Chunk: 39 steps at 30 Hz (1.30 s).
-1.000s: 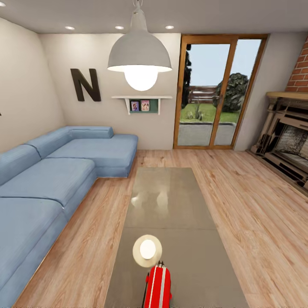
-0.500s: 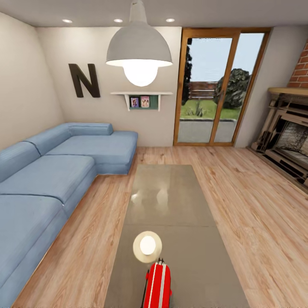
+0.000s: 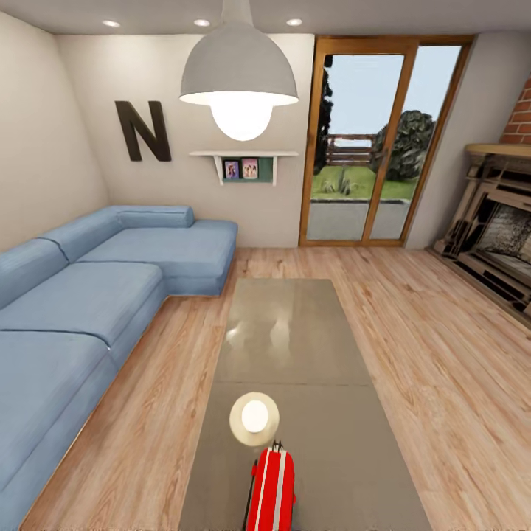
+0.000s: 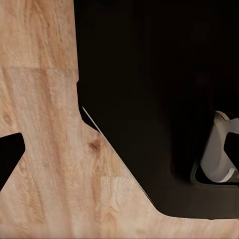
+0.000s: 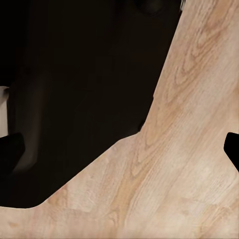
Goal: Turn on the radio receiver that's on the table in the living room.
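Since 1 second ago the whole head view has slid a little: the lamp and the letter N sit higher and the door looks a bit bigger, so the camera moved, not the things. The red radio still stands near the close end of the long table, with its narrow striped edge facing up. Just past it on the shiny top is a round white spot, which is the lamp's reflection.

The blue sofa runs along the left side. The glass door is in the far wall, and the fireplace is on the right. The wood floor lies all around the table.

In the left wrist view, dark fingertips of the left gripper poke in at both edges, wide apart, one over the floor and one over a big dark shape. In the right wrist view, dark fingertips of the right gripper show at both edges, wide apart, so it is open. The left one is open too. Both arms point down at the floor.
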Tool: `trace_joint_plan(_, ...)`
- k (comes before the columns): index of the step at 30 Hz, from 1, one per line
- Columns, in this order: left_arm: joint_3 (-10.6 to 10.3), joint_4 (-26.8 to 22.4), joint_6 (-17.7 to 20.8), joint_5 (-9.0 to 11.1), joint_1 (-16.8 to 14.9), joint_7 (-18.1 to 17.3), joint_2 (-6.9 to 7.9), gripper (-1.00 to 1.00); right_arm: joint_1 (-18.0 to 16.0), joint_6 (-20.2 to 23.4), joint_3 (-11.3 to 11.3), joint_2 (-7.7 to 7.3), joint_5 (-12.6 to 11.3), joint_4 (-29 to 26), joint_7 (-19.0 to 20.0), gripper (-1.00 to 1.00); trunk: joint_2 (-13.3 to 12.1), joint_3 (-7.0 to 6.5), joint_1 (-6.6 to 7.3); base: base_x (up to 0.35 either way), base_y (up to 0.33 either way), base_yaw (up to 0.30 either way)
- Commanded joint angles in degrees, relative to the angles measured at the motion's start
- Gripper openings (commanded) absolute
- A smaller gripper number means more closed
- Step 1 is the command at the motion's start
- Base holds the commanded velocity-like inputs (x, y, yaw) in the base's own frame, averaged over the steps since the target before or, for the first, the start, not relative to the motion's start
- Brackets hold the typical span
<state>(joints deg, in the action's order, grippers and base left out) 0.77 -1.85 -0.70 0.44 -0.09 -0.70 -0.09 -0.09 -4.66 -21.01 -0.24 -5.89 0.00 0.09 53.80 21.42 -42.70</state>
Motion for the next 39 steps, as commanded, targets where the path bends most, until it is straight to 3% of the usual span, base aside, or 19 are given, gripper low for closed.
trace_joint_plan(1,0.01,0.0,0.0,0.0,0.0,0.0,0.0,1.0,0.0,0.0,0.0,-0.01,0.0,0.0,0.0,1.0,0.0,0.1,0.0,0.0,0.0,0.0)
trace_joint_plan(39,-0.03,0.0,0.0,0.0,0.0,0.0,0.0,1.0,0.0,0.0,0.0,-0.03,0.0,0.0,0.0,1.0,0.0,3.63,0.0,0.0,0.0,0.0)
